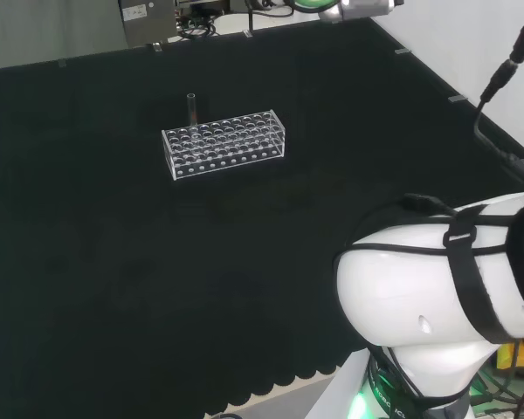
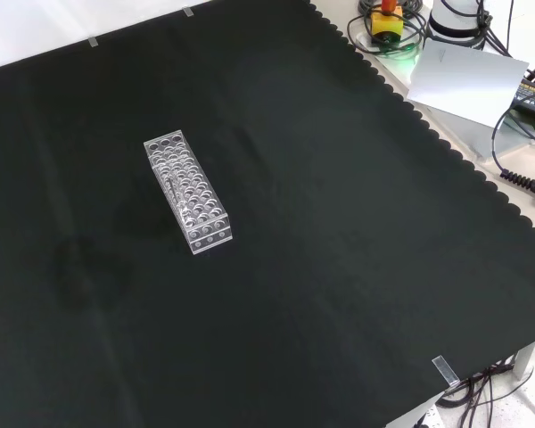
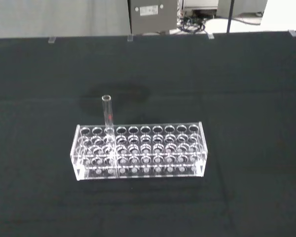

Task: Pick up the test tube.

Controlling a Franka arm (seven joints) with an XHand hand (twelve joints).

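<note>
1. A clear test tube [image 3: 108, 114] stands upright in a clear rack [image 3: 138, 150] on the black-clothed desk [image 1: 113, 279]. In the wrist view it sits in a hole near one end of the rack, its open top rising well above the rack's upper plate.
2. In the head view the test tube [image 1: 192, 106] rises from the far left corner of the rack [image 1: 224, 142], well apart from the white arm link [image 1: 437, 279] at the lower right.
3. I cannot tell whether the hand is open or closed, but it is not holding the tube.
4. The step in hand is the approach, judging by how far off the rack looks from the wrist. To do it well, the hand should come down over the tube's free upper part, close on it above the plate, and lift straight up so the rack does not tip or drag.
5. In the front view the rack [image 2: 187, 191] is plain, but the tube is hard to make out against its holes. Whether the tube holds anything is unclear, apart from a faint reddish mark on its side.
</note>
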